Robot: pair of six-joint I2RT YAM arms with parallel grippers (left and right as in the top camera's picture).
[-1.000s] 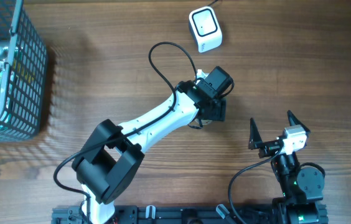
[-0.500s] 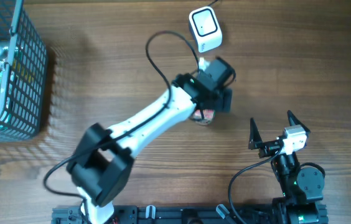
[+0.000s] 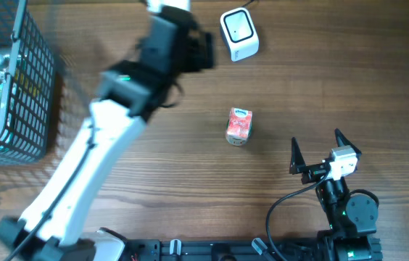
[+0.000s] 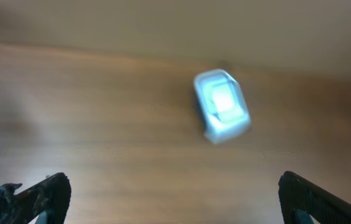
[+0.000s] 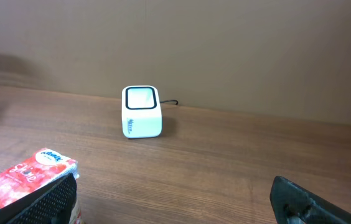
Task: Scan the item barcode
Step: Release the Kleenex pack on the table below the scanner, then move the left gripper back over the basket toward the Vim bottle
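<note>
The item, a red and white tissue pack [image 3: 239, 127], lies alone on the wooden table, and it shows at the lower left of the right wrist view [image 5: 23, 177]. The white barcode scanner [image 3: 239, 34] stands at the back, window up. It also appears in the right wrist view [image 5: 142, 112] and blurred in the left wrist view [image 4: 221, 106]. My left gripper [image 3: 201, 52] is raised to the left of the scanner, open and empty [image 4: 175, 202]. My right gripper [image 3: 316, 139] rests open at the front right, its left finger well to the right of the pack [image 5: 175, 205].
A wire basket [image 3: 16, 87] holding several packaged items stands at the far left edge. The scanner's cable runs off the back of the table. The left arm [image 3: 88, 167] stretches diagonally across the left half of the table.
The left gripper opened fully and left the tissue pack on the table. Then the arm swung up and left, away from the pack. The right arm stayed still.
</note>
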